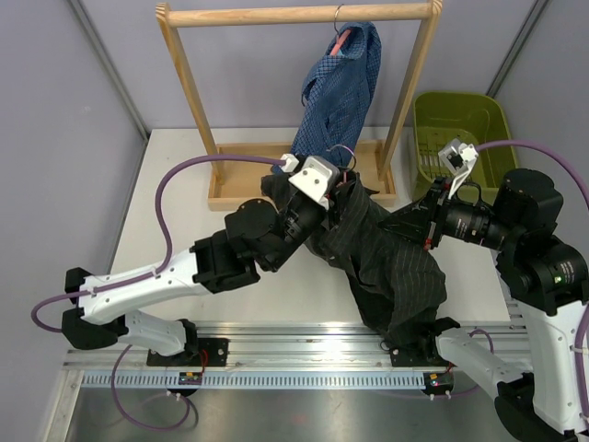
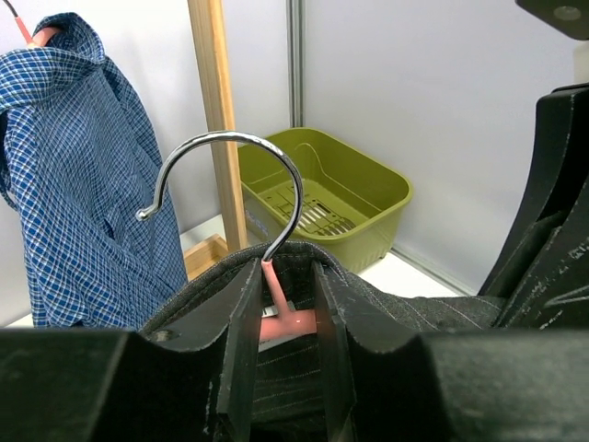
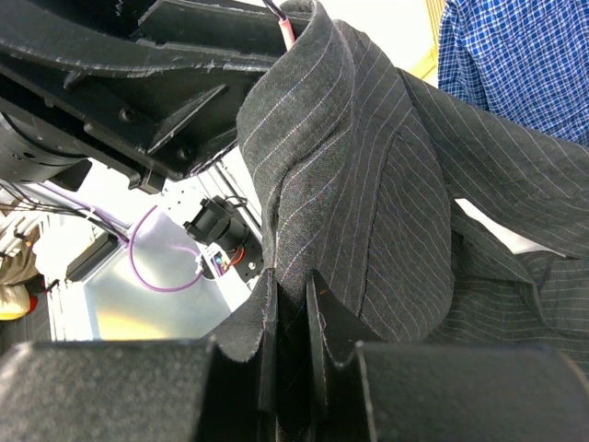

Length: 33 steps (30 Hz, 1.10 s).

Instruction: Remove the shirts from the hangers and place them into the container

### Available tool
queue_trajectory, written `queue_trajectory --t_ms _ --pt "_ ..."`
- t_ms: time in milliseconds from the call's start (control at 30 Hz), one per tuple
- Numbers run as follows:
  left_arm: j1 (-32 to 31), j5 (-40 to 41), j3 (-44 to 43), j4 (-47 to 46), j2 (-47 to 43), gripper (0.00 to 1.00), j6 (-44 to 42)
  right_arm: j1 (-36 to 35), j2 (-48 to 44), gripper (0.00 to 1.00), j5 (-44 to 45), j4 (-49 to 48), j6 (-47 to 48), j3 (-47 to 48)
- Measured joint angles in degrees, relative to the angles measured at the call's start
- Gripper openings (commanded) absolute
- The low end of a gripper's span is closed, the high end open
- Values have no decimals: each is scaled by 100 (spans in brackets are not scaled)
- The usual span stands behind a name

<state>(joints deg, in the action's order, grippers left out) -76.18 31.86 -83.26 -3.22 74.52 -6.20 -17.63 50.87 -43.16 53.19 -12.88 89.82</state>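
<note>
The black pinstriped shirt (image 1: 386,267) is off the rack and hangs between my two arms over the table. It still sits on a pink hanger (image 2: 290,324), whose metal hook (image 2: 230,138) sticks up free. My left gripper (image 2: 287,276) is closing on that hanger's neck at the collar (image 1: 339,184). Off to the right, my right gripper (image 3: 293,295) is shut on a fold of the black shirt (image 3: 368,184), beside the left arm (image 1: 414,221). The blue checked shirt (image 1: 340,87) hangs on its own pink hanger (image 1: 342,39) from the rack. The olive-green container (image 1: 479,106) stands at the back right, with nothing showing inside.
The wooden rack (image 1: 294,14) stands at the back, its base board (image 1: 230,184) on the table just behind my left gripper. Its right post (image 2: 216,110) is between the blue shirt (image 2: 74,184) and the container (image 2: 368,230). Grey walls close in the back and sides.
</note>
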Motion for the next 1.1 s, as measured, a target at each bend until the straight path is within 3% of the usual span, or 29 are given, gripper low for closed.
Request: queue_trajectory --t_ms 67,200,667,867,967,1100 --pt "37 -20 -7 -31 24 22 20 0 -22 0 2 -24 -7 -24" --pt "219 -149 -48 -87 98 0 166 9 -46 0 26 -94 -42 -81" --pt "514 -605 -179 -142 223 0 627 17 -72 0 175 -280 -46 -212" --pt "485 -420 -107 76 -2 0 339 0 -103 58 210 -258 55 -210" --pt "608 -44 46 98 -175 0 -55 0 -136 64 210 -262 151 -234" --pt "1226 52 131 105 -251 0 -168 0 -175 66 201 -278 177 -389"
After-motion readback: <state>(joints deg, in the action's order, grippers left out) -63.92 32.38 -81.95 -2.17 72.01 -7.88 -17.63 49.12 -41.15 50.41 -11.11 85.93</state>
